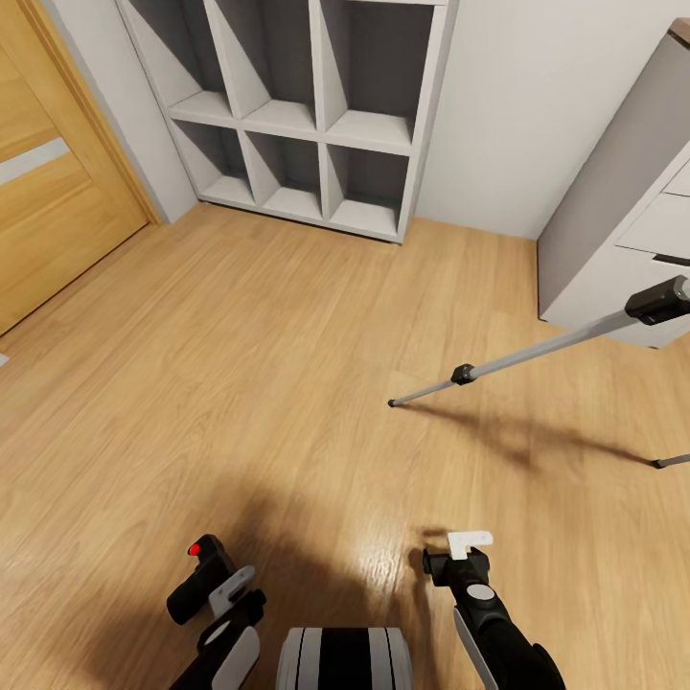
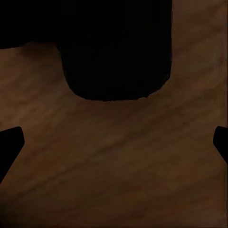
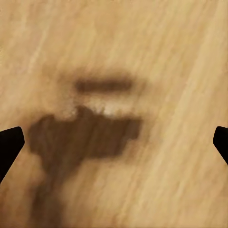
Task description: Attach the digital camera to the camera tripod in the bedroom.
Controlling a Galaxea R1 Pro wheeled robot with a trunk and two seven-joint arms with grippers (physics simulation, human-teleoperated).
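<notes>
Two arms low in the head view, over bare plank floor [image 1: 287, 383]. Left gripper [image 1: 222, 592] pinches the digital camera [image 1: 198, 578]: black body sticking out toward the door side, red button on top. In the left wrist view the camera [image 2: 116, 47] is a black block between the fingertips [image 2: 9, 145], shaded floor beyond it.

Right gripper [image 1: 467, 548]: fingers spread, nothing between them; in the right wrist view just the dark fingertips [image 3: 9, 147] at both edges and the gripper's own shadow on the floor [image 3: 142, 180].

Camera tripod [image 1: 537, 353] is ahead and to the right, partly cut by the frame edge. One silver leg runs down to a black foot on the floor, black joint midway; a second foot shows at the right edge. Its head is out of frame.

Room to move:
- wide open floor between the robot and the tripod's near foot
- white cube shelf [image 1: 316, 120] against the far wall, well apart from the tripod
- wooden door [image 1: 48, 182] at left
- grey drawer cabinet at right, just behind the tripod leg; drawer fronts face the tripod

No brands, labels or readable writing on anything
</notes>
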